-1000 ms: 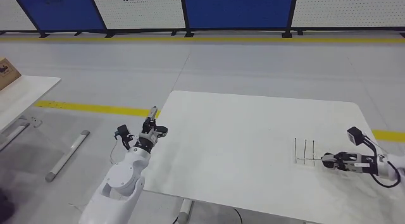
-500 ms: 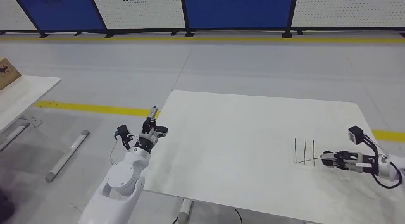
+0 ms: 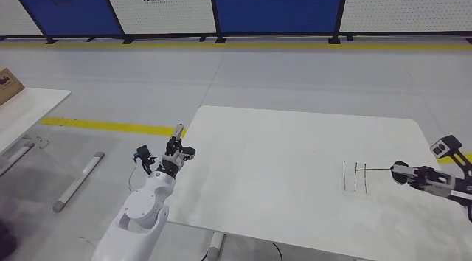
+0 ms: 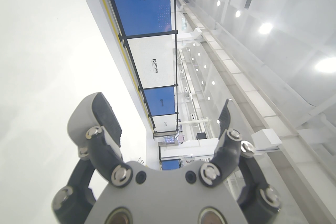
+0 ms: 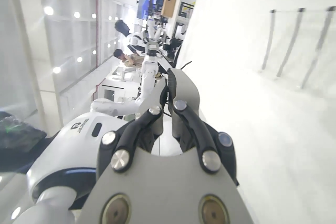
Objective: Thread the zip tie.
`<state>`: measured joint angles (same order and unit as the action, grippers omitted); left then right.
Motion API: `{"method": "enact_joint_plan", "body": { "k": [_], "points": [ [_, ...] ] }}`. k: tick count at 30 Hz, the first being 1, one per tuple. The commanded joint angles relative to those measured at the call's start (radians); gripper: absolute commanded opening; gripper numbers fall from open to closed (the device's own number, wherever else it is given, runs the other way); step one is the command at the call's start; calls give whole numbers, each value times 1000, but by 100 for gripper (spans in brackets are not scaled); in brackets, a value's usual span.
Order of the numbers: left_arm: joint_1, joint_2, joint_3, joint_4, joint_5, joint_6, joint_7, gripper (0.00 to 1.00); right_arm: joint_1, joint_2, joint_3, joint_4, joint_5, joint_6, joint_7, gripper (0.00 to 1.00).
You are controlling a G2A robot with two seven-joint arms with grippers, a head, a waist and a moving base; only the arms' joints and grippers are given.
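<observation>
Pulling back from the row of three ties (image 5: 294, 43) on the desk (image 3: 280, 158), right hand (image 3: 396, 170) clamped on a zip tie (image 3: 376, 166), seemingly lifted for threading; left hand (image 4: 165, 109) wide, well apart.

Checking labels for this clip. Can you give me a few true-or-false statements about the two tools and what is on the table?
The left tool is open and empty: true.
The right tool is wide open: false. It is shut on a thin black zip tie.
Three thin dark strips are on the white table: true.
The left tool is next to those strips: false. It is at the opposite table edge, and the right tool is the one near them.
</observation>
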<state>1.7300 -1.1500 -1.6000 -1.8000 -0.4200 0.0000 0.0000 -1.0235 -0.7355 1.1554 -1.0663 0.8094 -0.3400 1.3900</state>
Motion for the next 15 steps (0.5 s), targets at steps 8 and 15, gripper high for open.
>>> {"method": "enact_joint_plan", "body": {
  "k": [8, 15],
  "points": [
    [0, 0, 0, 0, 0, 0, 0, 100, -12, 5, 3, -11, -3, 0, 0, 0],
    [0, 0, 0, 0, 0, 0, 0, 100, -41, -11, 6, -129, -21, 0, -91, 0]
  ]
}}
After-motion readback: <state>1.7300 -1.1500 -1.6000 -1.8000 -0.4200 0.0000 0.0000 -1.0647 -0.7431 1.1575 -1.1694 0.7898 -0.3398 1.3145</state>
